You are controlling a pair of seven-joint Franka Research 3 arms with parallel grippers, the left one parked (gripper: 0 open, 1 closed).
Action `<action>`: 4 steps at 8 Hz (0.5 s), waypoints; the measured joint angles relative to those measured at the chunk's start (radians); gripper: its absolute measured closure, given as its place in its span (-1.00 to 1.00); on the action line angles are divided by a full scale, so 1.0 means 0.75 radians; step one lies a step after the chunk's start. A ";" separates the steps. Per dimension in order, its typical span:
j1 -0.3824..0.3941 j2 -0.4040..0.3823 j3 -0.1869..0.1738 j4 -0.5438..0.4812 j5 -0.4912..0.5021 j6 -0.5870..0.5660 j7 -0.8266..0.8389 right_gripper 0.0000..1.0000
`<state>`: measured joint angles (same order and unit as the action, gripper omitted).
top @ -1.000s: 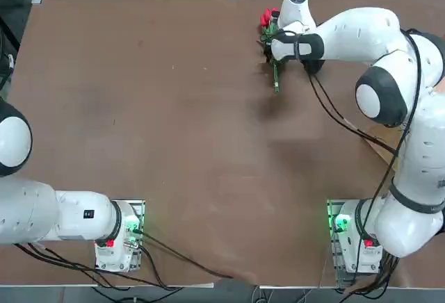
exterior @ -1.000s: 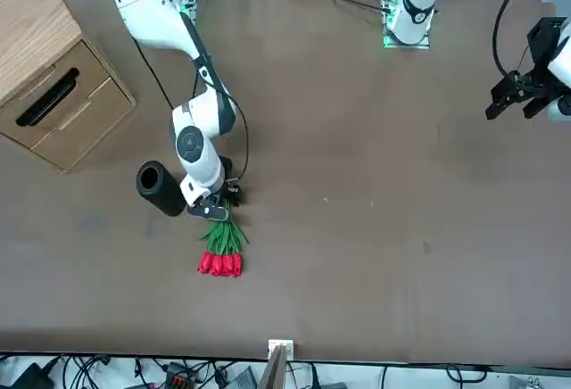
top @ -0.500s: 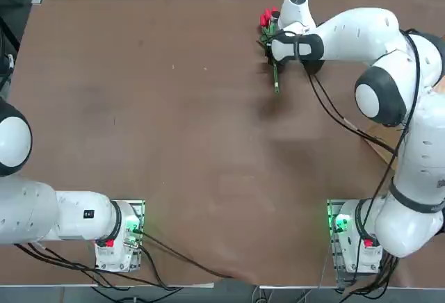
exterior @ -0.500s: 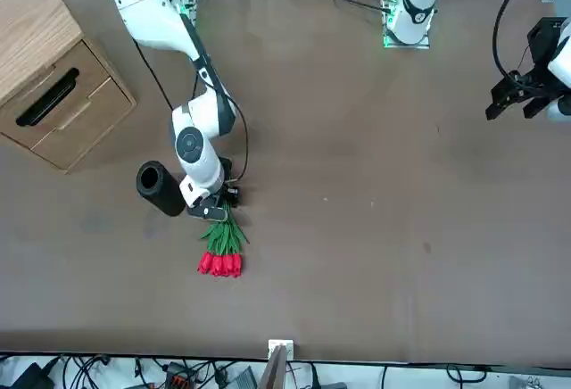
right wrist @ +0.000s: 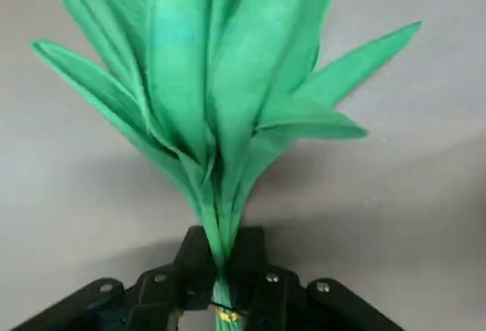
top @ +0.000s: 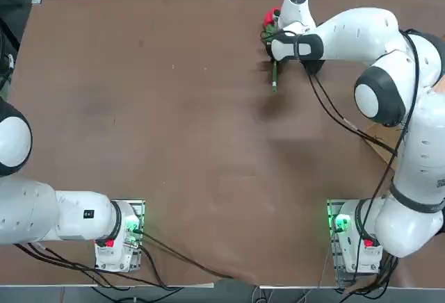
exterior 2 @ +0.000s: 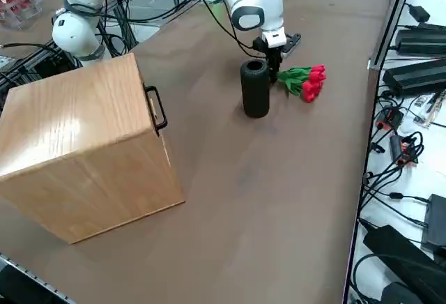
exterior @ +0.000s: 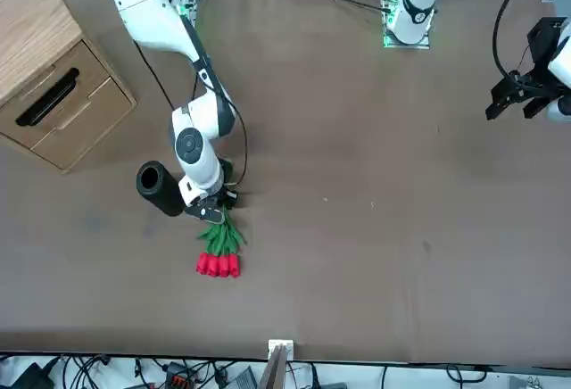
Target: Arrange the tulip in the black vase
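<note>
The right claw is pinched shut on the tulip stems, low over the table. The black vase is seen upright just beside it.

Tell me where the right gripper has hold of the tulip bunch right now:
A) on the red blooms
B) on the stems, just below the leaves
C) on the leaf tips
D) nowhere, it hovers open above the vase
B: in the wrist view the right gripper is shut on the tulip at its thin stems where the leaves gather, with the red blooms free at the far end beside the black vase.
</note>
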<state>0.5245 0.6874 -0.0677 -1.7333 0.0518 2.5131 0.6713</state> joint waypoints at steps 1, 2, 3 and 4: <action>0.013 0.000 -0.010 0.000 0.000 0.005 0.028 0.73; 0.032 0.000 -0.031 0.004 0.000 0.012 0.060 0.73; 0.067 -0.003 -0.073 0.013 0.000 0.016 0.091 0.73; 0.130 -0.010 -0.151 0.023 0.000 0.017 0.111 0.73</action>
<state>0.6224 0.6798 -0.1808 -1.7158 0.0517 2.5259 0.7545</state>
